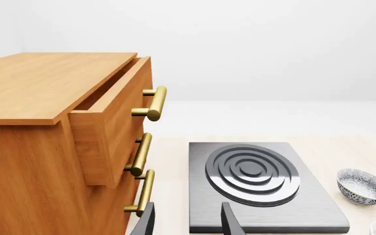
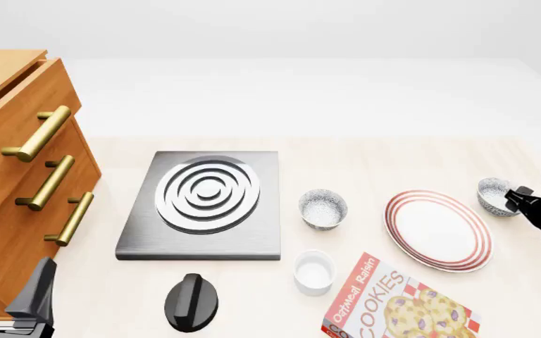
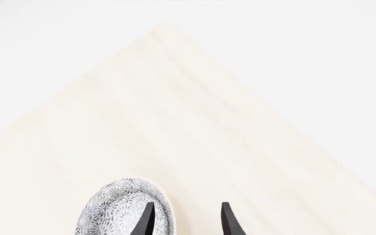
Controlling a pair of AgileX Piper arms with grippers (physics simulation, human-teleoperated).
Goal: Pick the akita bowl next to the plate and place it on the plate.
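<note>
Bowls, akita pattern: two. The task's akita bowl (image 2: pixel 494 195) sat at the right edge of the front view, just beside the plate (image 2: pixel 438 229) and not yet on it; its look-alike (image 2: pixel 323 208) stood near frame centre, between stove plate (image 2: pixel 201 203) and plate. Right gripper (image 3: pixel 184 220): jaws parted, one finger over the bowl's rim in the right wrist view, apparently lined up to pinch the wall; nothing grasped. Left gripper (image 2: pixel 9 287): released, lower left, beside the cabinet (image 2: pixel 8 141), likely parked. White cup (image 2: pixel 314 271): one. Cookie box (image 2: pixel 397 303): one. Black knob (image 2: pixel 191 301): one. Brass handles: three.
</note>
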